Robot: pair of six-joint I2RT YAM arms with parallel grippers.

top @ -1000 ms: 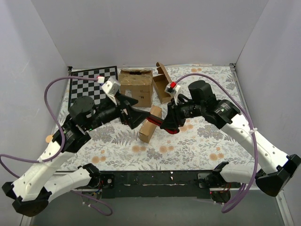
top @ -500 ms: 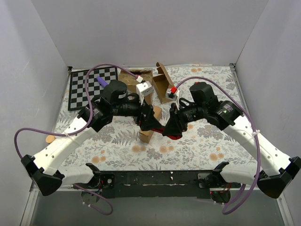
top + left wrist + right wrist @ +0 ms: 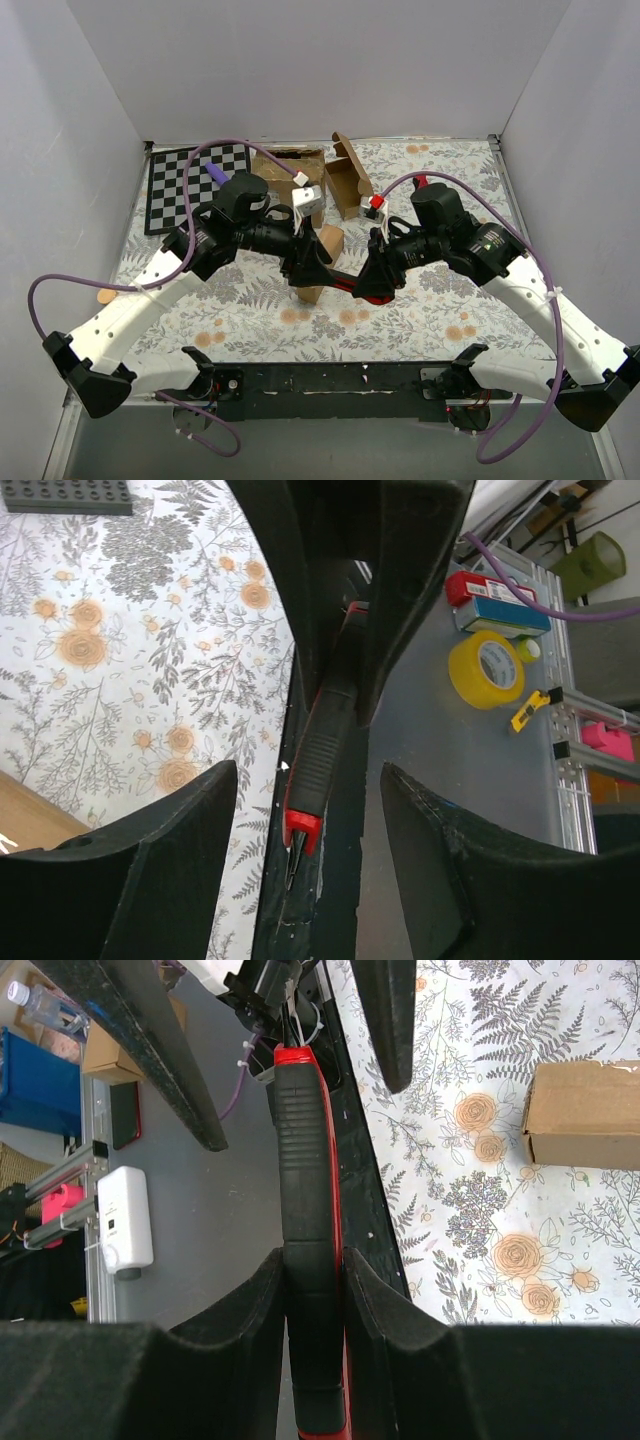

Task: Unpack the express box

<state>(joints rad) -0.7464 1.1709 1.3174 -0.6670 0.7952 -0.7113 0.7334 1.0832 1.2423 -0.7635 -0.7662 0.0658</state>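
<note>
The express box (image 3: 318,262), small and plain brown, lies shut on the floral cloth at the centre; it also shows in the right wrist view (image 3: 585,1115). My right gripper (image 3: 376,281) is shut on a red and black utility knife (image 3: 346,283), gripped at its handle (image 3: 310,1210). My left gripper (image 3: 316,270) is open, its fingers (image 3: 180,860) on either side of the knife's blade end (image 3: 305,820) without touching it. Both grippers hover just in front of the box, over the table's near part.
A large cube-shaped brown carton (image 3: 290,178) stands at the back centre, with another small mailer (image 3: 346,186), its flap open, to its right. A checkerboard (image 3: 185,185) lies at the back left. White walls enclose the table.
My left arm has swung in from the left to the centre and its open jaws now straddle the knife's tip. My right gripper has shifted slightly forward with the knife.
</note>
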